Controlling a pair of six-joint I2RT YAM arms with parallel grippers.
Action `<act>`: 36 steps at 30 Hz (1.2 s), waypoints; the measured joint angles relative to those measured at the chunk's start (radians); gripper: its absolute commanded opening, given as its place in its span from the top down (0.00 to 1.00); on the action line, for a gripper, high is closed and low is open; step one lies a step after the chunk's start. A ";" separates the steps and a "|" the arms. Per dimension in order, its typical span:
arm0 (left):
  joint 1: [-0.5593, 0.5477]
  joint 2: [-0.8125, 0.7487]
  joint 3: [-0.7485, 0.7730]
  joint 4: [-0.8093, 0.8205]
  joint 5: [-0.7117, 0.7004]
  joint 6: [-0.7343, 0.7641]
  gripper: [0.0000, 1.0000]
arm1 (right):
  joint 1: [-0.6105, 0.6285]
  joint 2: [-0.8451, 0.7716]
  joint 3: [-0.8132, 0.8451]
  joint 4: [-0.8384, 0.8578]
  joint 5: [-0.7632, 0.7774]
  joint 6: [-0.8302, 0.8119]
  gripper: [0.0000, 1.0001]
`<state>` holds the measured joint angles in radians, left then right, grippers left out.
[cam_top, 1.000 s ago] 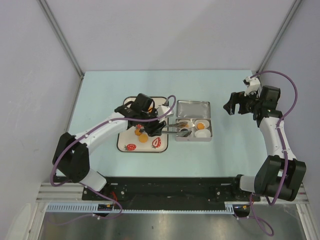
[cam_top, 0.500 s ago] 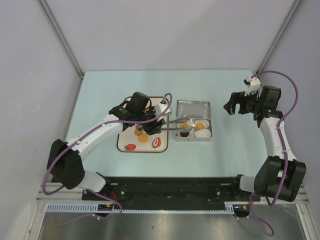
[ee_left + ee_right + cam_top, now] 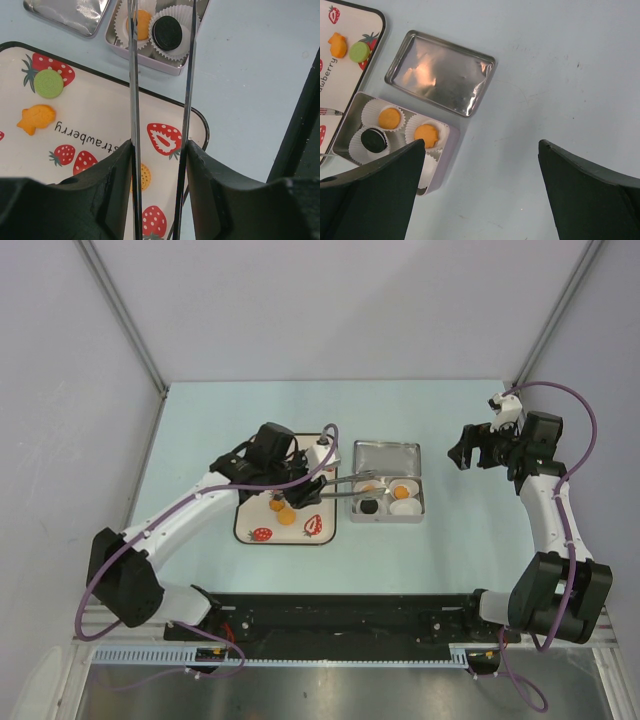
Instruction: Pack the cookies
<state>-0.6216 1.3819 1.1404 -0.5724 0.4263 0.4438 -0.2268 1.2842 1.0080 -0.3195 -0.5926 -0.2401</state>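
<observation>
My left gripper (image 3: 312, 483) (image 3: 160, 150) is shut on metal tongs (image 3: 134, 90) whose arms stand apart and reach over an open tin (image 3: 423, 502) (image 3: 145, 57). The tips are cut off in the left wrist view. The black cookie (image 3: 369, 506) (image 3: 167, 32) (image 3: 374, 140) lies in a paper cup in the tin. Two orange cookies (image 3: 389, 118) (image 3: 426, 135) lie in cups beside it. One round orange cookie (image 3: 145, 177) (image 3: 287, 516) lies on the strawberry tray (image 3: 250, 533) (image 3: 100, 105) under the tongs. My right gripper (image 3: 468, 450) (image 3: 482, 150) is open and empty, far right of the tin.
The tin's lid (image 3: 386, 458) (image 3: 440, 72) lies just behind the tin. A green disc (image 3: 48, 83) and an orange fish-shaped piece (image 3: 36, 119) lie on the tray. One white paper cup (image 3: 405, 507) in the tin is empty.
The tongs have risen above the black cookie, which still rests in its cup. The left arm has moved up a little. The right arm has not moved.
</observation>
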 measured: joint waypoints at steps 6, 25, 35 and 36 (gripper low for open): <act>0.001 -0.016 0.000 -0.006 -0.010 -0.002 0.51 | 0.000 0.000 0.000 0.000 0.000 0.000 0.00; 0.192 -0.120 -0.084 -0.030 -0.072 -0.023 0.51 | 0.000 0.000 0.000 -0.001 -0.001 0.000 0.00; 0.299 -0.158 -0.169 0.003 -0.173 -0.026 0.50 | 0.000 0.000 0.000 -0.001 -0.004 0.000 0.00; 0.306 -0.158 -0.178 0.014 -0.184 -0.026 0.50 | 0.000 0.000 0.000 -0.001 -0.004 0.000 0.00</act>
<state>-0.3153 1.2236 0.9623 -0.5583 0.2424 0.4175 -0.2272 1.2842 1.0077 -0.3206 -0.5964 -0.2405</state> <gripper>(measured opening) 0.497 0.995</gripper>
